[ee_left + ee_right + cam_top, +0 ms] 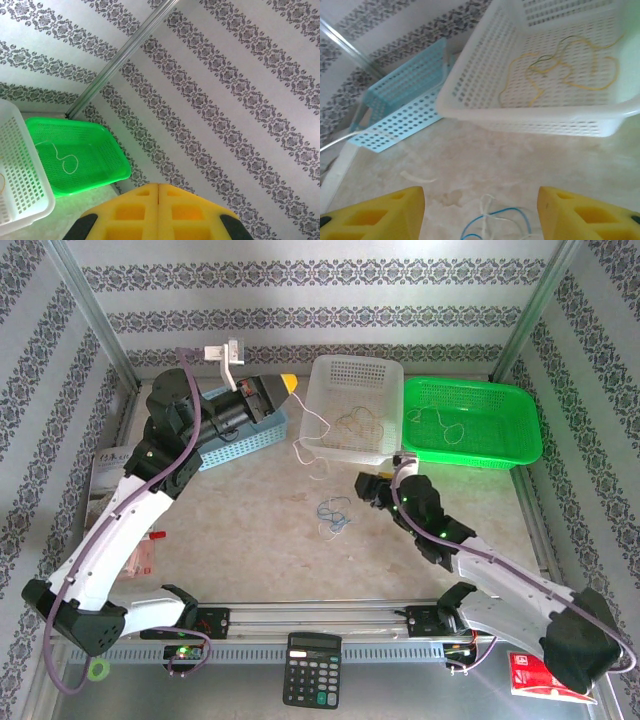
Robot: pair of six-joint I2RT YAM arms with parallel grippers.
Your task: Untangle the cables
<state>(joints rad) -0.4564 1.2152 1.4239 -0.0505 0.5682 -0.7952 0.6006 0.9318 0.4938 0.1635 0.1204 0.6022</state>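
Marbled tabletop (250, 540): blue-and-white cable tangle (492, 222) lies loosely coiled just ahead, between the spread jaws of the nearer right gripper (480, 212); left gripper (158, 200), jaws pressed together, hangs well apart.

Carrying three baskets along the far edge of the pale marbled table (250, 510): blue basket (250, 432) at left, white basket (352, 445) in the middle, green basket (470, 450) just beside it at right. Also bearing loose blue and whitish cables (335, 512) near the middle, and a red packet (145, 555) at left.
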